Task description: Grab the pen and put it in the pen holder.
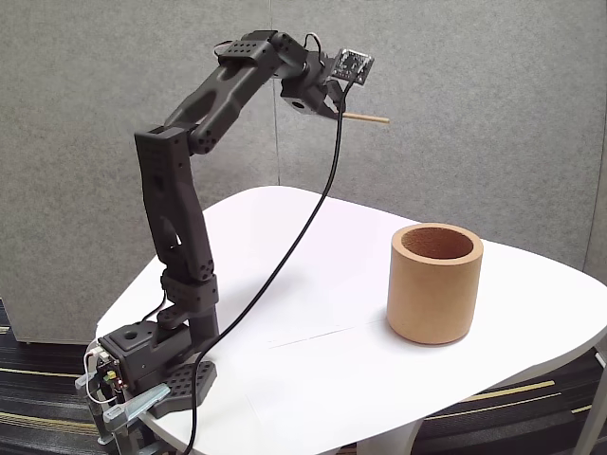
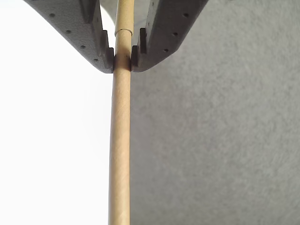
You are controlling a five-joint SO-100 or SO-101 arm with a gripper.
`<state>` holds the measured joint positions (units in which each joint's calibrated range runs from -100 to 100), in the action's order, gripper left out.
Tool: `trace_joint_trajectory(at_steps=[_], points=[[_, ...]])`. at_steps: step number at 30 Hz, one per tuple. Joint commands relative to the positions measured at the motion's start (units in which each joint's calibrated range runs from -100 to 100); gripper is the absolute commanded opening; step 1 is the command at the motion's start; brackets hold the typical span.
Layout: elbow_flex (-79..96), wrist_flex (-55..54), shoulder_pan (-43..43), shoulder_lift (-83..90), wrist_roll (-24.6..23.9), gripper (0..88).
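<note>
In the wrist view the upper part of my pincer point(image 2: 122, 58) ran off the top edge, so I could see only the lower ends of its two dark fingers point(image 2: 96, 42), and the pen point(image 2: 120, 150) ran off the bottom edge with its far tip out of sight. In the fixed view my pincer point(image 1: 334, 106) was small and dark against the grey wall, and its fingertips were hard to tell apart there; a small circuit board point(image 1: 356, 63) sat just above them and hid part of the wrist. The pen point(image 1: 368, 118) stuck out from my pincer to the right in the fixed view, close to level with its free end slightly lower, its long axis at an angle to the line of my fingers; the gripped end was hidden behind them. In the wrist view the same wooden stick ran straight from between my fingers down the picture. My pincer was nearly closed, the two fingertips pressed against either side of the pen with no gap showing. I held it high in the air, well above the white table point(image 1: 313, 370). The tan pen holder point(image 1: 434, 282) stood upright on that table, far below my pincer and off to the right in the fixed view, its mouth open upward. A black cable point(image 1: 285, 261) hung from my wrist down toward my base.
</note>
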<state>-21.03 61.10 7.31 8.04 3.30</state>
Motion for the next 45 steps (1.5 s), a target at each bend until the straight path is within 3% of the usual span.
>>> trace_joint_trajectory(at_steps=[1, 16, 24, 29, 32, 36, 42, 45], points=[[-2.98, 0.08, -2.62, 6.64, 6.15, 0.4], [-3.07, -0.76, -22.24, 10.05, 23.37, 0.4], [-3.07, -3.47, -28.39, 10.05, 34.16, 0.4], [-2.62, -12.63, -30.08, 9.97, 36.53, 0.4], [-0.63, -14.24, -30.15, 9.97, 36.63, 0.4], [6.68, -14.66, -30.15, 9.97, 40.48, 0.4], [14.62, -15.08, -30.08, 10.05, 40.85, 0.4], [20.76, -20.68, -30.08, 10.13, 40.85, 0.4]])
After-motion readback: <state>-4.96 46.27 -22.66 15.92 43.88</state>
